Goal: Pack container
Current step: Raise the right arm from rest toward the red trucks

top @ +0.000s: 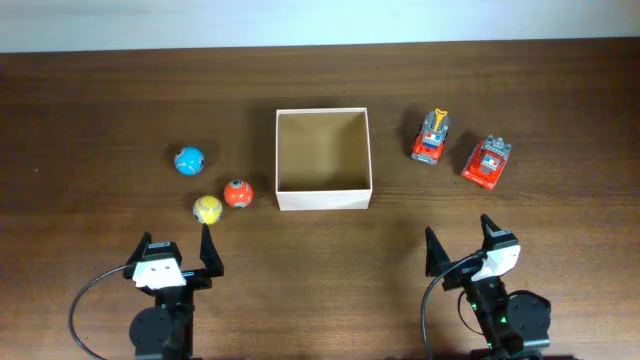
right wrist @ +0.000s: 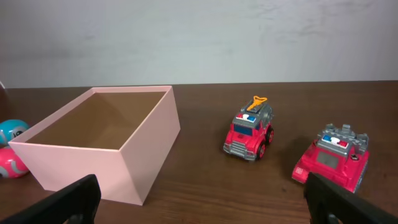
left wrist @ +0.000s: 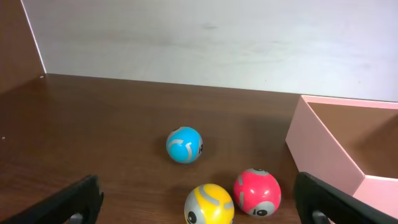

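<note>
Both claws are released, jaws spread wide, and neither holds or touches anything. The left claw [top: 177, 242] hovers at the near edge of the bench [top: 100, 100]. Its dark fingers [left wrist: 78, 204] frame the wrist view from the bottom corners. The yellow ball [top: 207, 209] lies just ahead of it, near the claw's right finger. The red ball [top: 237, 193] sits just beside the yellow one, and the blue ball [top: 189, 160] is farther back and to the left, apart from both.

The right claw [top: 459, 236] is equally wide open, low on the bench's right side, with bare wood between its fingers.

The container [top: 322, 199] stands upright at the middle of the bench, between the balls and the trucks, with its tan inside showing nothing in it. To its right are two red fire trucks. The nearer-to-box truck [top: 432, 137] has an orange ladder on top, and the second truck [top: 487, 162] is a little right of it, apart.

The balls carry grey swirls and small dark marks, but these are too small to read as writing. The trucks show blue and white patches on their roofs, which cannot be read either.
</note>
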